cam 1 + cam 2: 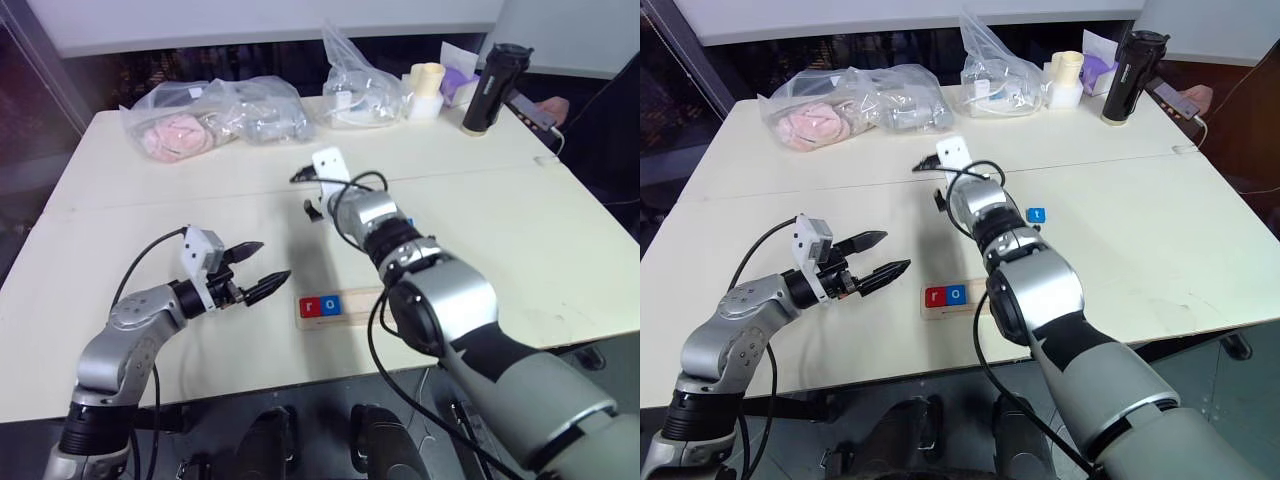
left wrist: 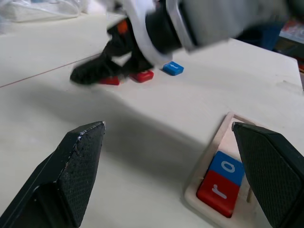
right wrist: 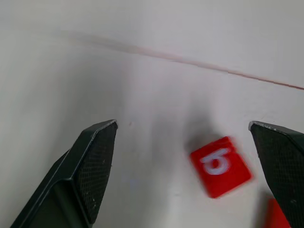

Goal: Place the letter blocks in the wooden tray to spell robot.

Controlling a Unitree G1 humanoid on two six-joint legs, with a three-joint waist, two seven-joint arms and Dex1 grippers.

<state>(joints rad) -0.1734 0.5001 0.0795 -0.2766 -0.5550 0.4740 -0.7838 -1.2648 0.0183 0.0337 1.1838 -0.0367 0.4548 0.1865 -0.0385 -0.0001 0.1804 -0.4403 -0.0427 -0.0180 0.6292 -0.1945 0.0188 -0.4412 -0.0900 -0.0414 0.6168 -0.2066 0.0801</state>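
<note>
The wooden tray (image 1: 335, 306) lies near the table's (image 1: 150, 200) front edge; a red r block (image 1: 309, 307) and a blue o block (image 1: 332, 305) sit side by side at its left end. A red b block (image 3: 221, 166) lies loose on the table beyond the tray, between the spread fingers of the right gripper (image 3: 194, 166), untouched; a blue t block (image 1: 1037, 215) rests just beside that arm. The left gripper (image 1: 256, 266) hovers left of the tray, jaws apart, empty. Plastic bags (image 1: 215, 115) and a black bottle (image 1: 495, 88) stand along the far edge.
</note>
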